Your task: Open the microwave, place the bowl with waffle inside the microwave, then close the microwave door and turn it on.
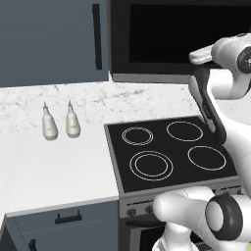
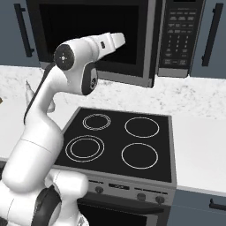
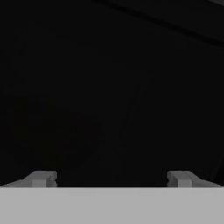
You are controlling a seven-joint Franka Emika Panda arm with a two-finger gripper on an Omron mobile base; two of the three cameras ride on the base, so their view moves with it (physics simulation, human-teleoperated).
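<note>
The microwave [image 1: 181,39] [image 2: 132,39] hangs over the cooktop, its black microwave door [image 2: 79,31] slightly ajar and its control panel [image 2: 178,37] at the right edge. My arm reaches up to the door's front, and the hand [image 2: 115,40] [image 1: 202,55] sits right at the dark window. In the hand view my gripper [image 3: 111,178] is open, its two fingertips [image 3: 41,178] wide apart with nothing between them, facing the door's dark glass [image 3: 109,87] from very close. The bowl and the waffle are out of view.
A black four-ring cooktop [image 1: 171,152] [image 2: 119,143] lies below the arm. Two small white bottles [image 1: 49,126] [image 1: 72,123] stand on the marble counter to its left. Blue-grey cabinet doors with black handles [image 1: 96,37] [image 2: 214,35] flank the microwave.
</note>
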